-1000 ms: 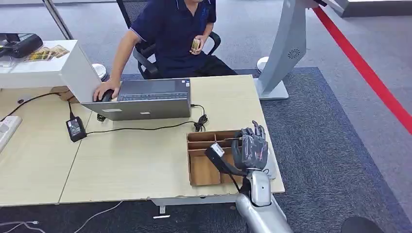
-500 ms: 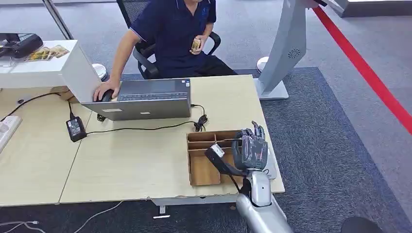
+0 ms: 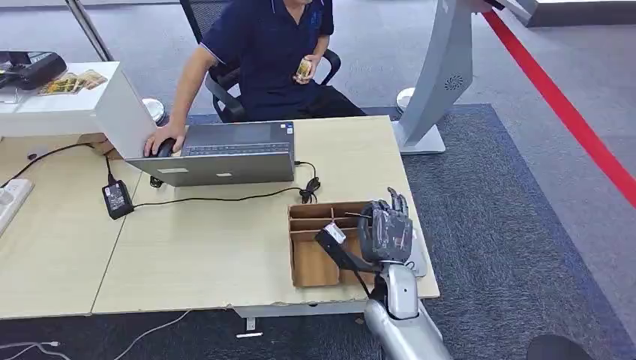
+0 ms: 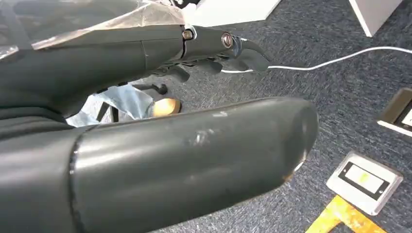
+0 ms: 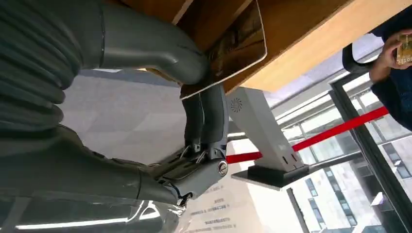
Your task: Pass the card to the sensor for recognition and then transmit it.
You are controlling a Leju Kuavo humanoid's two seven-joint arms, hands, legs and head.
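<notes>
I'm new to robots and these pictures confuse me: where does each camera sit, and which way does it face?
Head view: high on the body, facing forward and down at the desk and a seated person; the right hand shows.
Left wrist view: behind the left hand, facing carpet and a white cable.
Right wrist view: behind the right hand, turned, looking past the desk's edge.
Shared: head and right wrist views both show the white stand and red line.

Bright even light, soft wrist-view blur

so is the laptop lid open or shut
Open: the laptop shows its keyboard, with the lid tilted back toward the camera.
</notes>
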